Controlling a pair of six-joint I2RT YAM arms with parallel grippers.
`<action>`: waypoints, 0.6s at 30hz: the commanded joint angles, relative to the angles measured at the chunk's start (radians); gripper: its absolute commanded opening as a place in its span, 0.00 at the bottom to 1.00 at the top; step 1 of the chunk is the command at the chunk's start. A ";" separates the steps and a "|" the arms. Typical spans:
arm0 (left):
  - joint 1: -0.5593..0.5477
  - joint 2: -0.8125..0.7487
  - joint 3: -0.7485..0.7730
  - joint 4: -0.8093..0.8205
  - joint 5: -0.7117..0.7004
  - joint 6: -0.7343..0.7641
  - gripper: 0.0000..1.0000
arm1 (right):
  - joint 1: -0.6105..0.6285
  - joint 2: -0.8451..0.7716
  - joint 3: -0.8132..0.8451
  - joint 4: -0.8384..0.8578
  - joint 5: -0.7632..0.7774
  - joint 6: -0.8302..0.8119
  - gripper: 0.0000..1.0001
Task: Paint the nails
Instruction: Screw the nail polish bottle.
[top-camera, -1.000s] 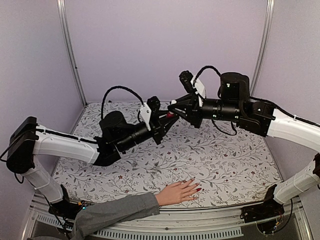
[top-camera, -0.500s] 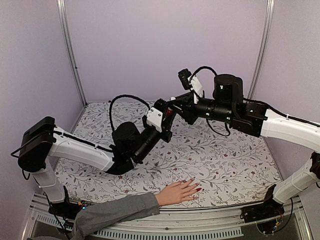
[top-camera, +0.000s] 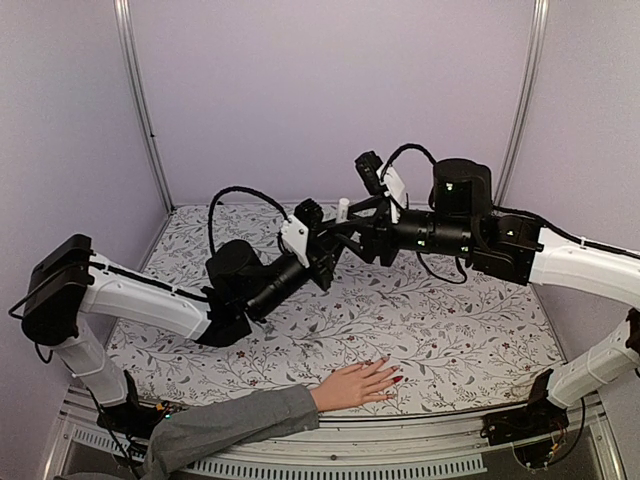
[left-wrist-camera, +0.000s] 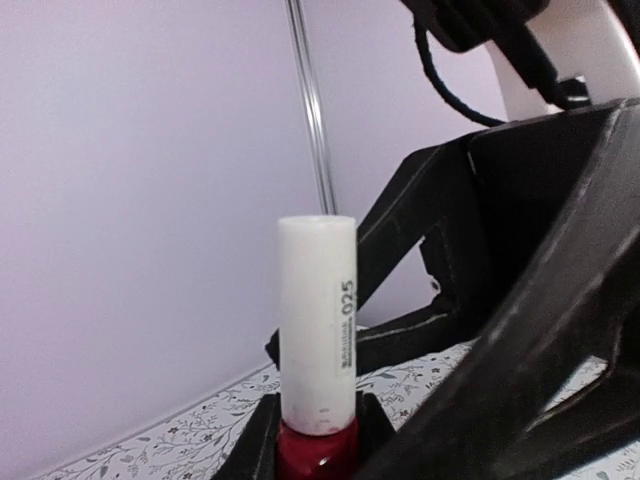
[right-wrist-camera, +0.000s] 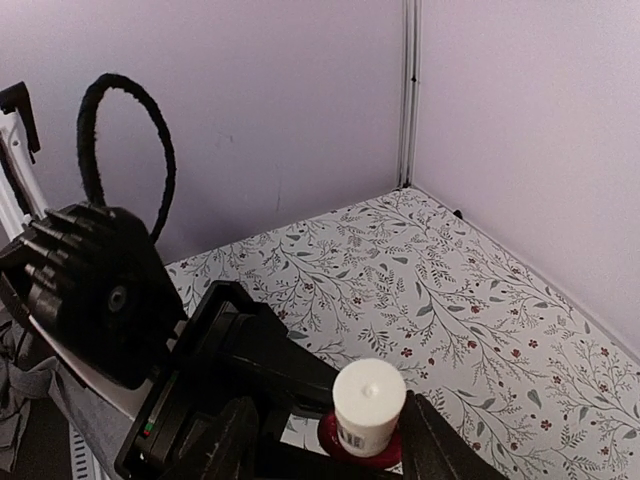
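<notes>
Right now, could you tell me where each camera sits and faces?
Top external: above, behind the bases, looking down on floral table, left arm, right arm, pale grey-sleeved hand.
Left wrist: on the left gripper, facing the lilac wall past its clamped small red white-capped bottle.
Right wrist: looks down through the open right gripper at that bottle.
All share the bottle.

We see a table (top-camera: 470, 330) under a white cloth (top-camera: 300, 345) printed with grey leafy sprigs and small red flowers. Near edge, just right of centre: a pale hand (top-camera: 352, 386) lying flat, palm down, fingers pointing right. Its grey sleeve (top-camera: 235, 422) runs off the near-left edge. The nails (top-camera: 398, 379) we can make out look red.
</notes>
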 joint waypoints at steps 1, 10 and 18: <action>0.062 -0.081 -0.042 -0.013 0.295 -0.098 0.00 | 0.000 -0.072 -0.031 -0.015 -0.081 -0.054 0.56; 0.171 -0.126 -0.026 -0.082 0.929 -0.216 0.00 | -0.016 -0.136 -0.049 -0.077 -0.291 -0.157 0.64; 0.175 -0.043 0.059 -0.097 1.301 -0.345 0.00 | -0.017 -0.129 0.009 -0.189 -0.618 -0.321 0.54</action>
